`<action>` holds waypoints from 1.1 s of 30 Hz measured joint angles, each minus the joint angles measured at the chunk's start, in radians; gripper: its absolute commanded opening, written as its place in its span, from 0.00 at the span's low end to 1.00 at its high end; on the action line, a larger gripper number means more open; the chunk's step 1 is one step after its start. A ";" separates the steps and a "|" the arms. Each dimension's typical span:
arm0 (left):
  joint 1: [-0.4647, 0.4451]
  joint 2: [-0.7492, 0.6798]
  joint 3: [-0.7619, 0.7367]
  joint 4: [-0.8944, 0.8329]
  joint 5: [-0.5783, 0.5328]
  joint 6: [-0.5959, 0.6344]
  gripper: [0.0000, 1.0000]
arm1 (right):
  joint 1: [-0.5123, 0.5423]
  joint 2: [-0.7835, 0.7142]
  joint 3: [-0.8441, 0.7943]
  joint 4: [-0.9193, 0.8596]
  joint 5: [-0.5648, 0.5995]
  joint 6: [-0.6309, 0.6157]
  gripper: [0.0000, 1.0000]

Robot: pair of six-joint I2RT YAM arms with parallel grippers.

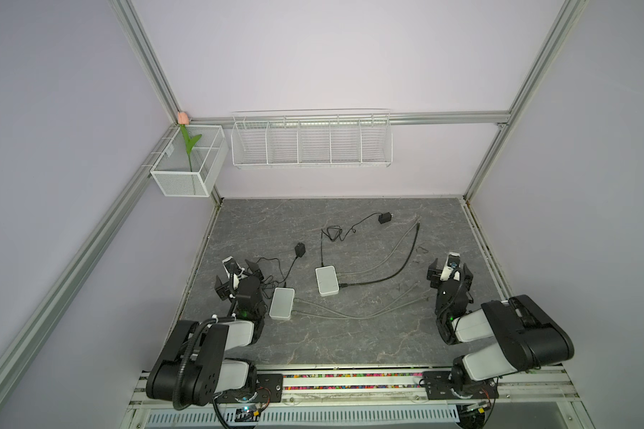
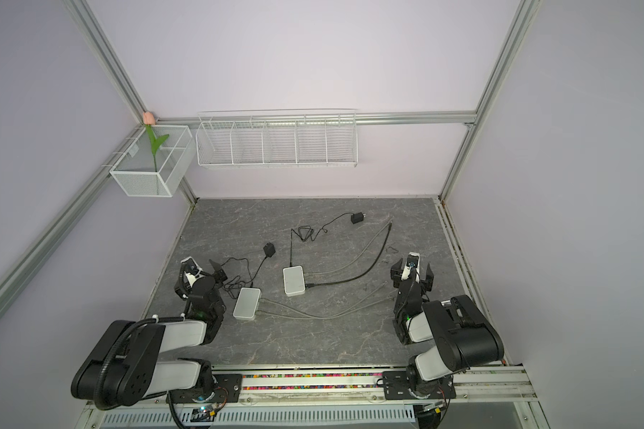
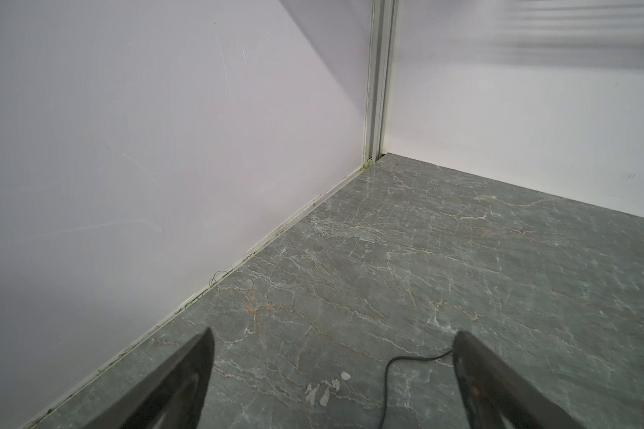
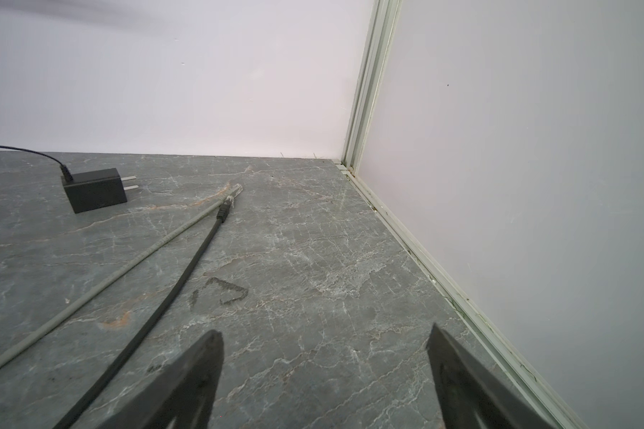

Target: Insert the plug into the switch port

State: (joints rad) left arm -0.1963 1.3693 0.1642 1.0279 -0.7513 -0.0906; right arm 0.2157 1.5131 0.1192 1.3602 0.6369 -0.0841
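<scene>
Grey, marble-veined sheet covers the surface (image 1: 350,341), where two white boxes lie among loose cords: the middle switch (image 1: 327,281) and the left switch (image 1: 282,304), which sits just beside the left arm. The left hand (image 3: 333,336) hangs over bare surface with its fingers spread wide and nothing between them. A thin black cord (image 3: 387,371) runs close to one finger but is not held. The right hand (image 4: 324,330) is also wide open and empty, low over the right side of the surface.

Two free plugs lie far back on the right, ahead of the right hand. A black plug (image 4: 223,212) ends the black cable (image 1: 406,260), whose other end runs to the middle switch. A grey plug (image 4: 235,191) lies right against it or just beside it. A black power adapter (image 4: 95,189) rests near them. I cannot tell which plug the task means.

Either plug looks small, light and hard-shelled. It probably has a thin latch tab that would not survive a careless squeeze. The cable behind it looks springy and is likely to twist the plug and drag as it is carried. The best hold is probably across the flat sides just behind the connector, on the boot, leaving the nose free to enter the port. The switch looks light enough to slide when pushed, so the left hand may need to brace it.
</scene>
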 measured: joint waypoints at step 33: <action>-0.053 0.241 -0.039 0.350 0.279 0.192 0.98 | -0.112 0.054 0.210 -0.259 -0.221 0.001 0.89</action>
State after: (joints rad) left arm -0.2497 1.6104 0.1257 1.3781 -0.4721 0.1017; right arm 0.1040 1.5669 0.3294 1.1011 0.4156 -0.0830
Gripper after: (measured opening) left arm 0.984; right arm 0.892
